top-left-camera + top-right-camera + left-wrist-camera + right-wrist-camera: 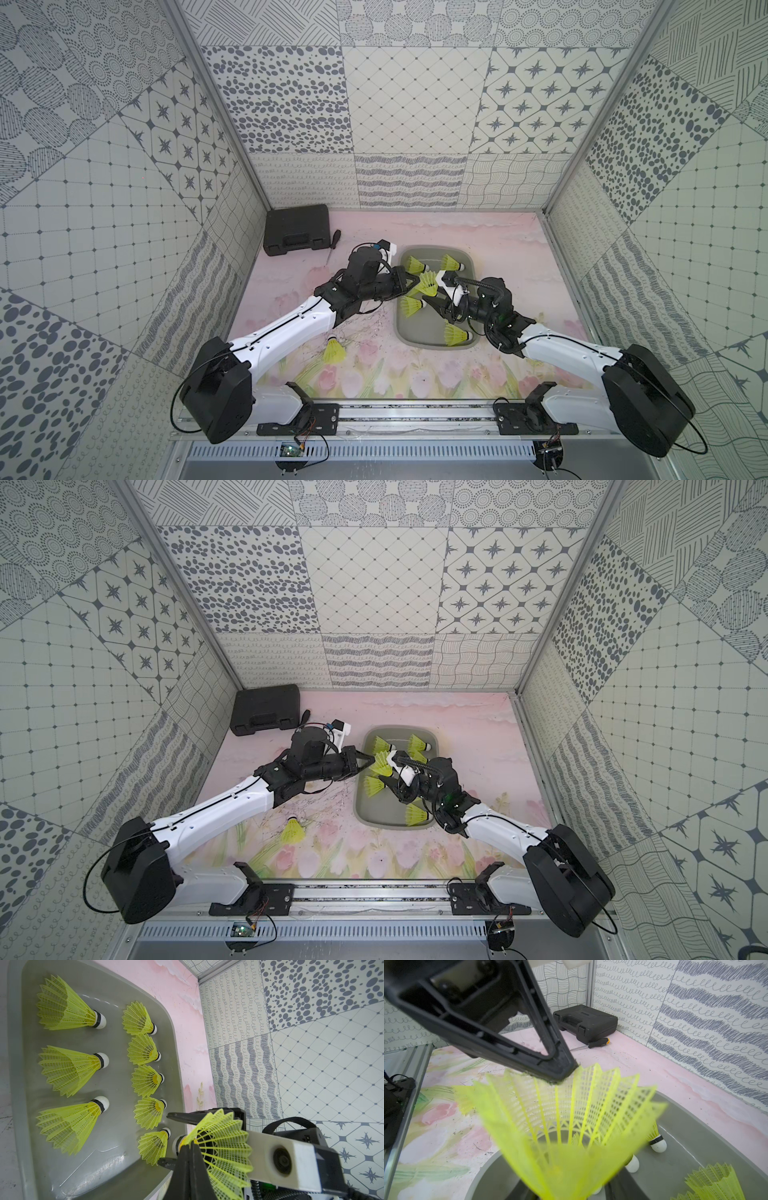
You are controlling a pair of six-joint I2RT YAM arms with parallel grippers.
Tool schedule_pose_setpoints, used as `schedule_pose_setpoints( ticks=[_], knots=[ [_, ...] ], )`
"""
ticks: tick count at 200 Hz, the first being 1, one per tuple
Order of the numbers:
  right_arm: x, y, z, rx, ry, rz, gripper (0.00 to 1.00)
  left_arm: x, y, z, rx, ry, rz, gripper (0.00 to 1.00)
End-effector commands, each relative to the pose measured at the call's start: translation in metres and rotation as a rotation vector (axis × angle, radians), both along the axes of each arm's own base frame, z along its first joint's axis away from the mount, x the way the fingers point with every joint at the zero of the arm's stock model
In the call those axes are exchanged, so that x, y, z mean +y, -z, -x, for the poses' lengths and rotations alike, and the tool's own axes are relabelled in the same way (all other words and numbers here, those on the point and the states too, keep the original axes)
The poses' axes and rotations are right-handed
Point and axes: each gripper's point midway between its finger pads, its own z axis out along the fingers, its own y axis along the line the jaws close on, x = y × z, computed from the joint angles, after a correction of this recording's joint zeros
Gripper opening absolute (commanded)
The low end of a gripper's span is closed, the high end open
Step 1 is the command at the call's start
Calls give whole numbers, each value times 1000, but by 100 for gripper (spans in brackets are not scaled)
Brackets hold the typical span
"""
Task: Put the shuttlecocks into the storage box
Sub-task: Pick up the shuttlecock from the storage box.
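The grey storage box sits mid-table with several neon-yellow shuttlecocks lying in it. Over its left part my left gripper is shut on the skirt of one more shuttlecock, held in the air. My right gripper faces it from the right. Its fingers stand open on either side of that shuttlecock's white tip, apart from it. Another shuttlecock lies on the mat under my left forearm.
A black hard case stands in the far left corner, with a screwdriver beside it. Patterned walls close in the floral mat on three sides. The arm bases and a metal rail run along the front.
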Motion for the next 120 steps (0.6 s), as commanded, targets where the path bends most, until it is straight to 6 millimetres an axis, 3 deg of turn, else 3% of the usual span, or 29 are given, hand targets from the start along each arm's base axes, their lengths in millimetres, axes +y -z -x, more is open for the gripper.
schedule_pose_setpoints(
  ticks=[1, 4, 20, 45, 80, 120],
  knots=[
    [5, -18, -4, -49, -4, -26, 34, -6, -13, -3, -21, 16, 61, 0],
    [5, -18, -4, -45, -2, -22, 33, -6, -12, -3, -21, 16, 54, 0],
    [3, -10, -2, -13, 1, 8, 31, 0, -10, -4, -52, 13, -6, 24],
    [2, -10, -5, 34, 20, 32, 31, 16, -8, -3, -171, 63, -201, 37],
    [1, -5, -4, 111, 33, 45, 30, 33, -23, 7, -398, 206, -402, 38],
    [1, 1, -5, 176, 40, 69, 28, 33, -42, 30, -603, 441, -471, 37]
  ],
)
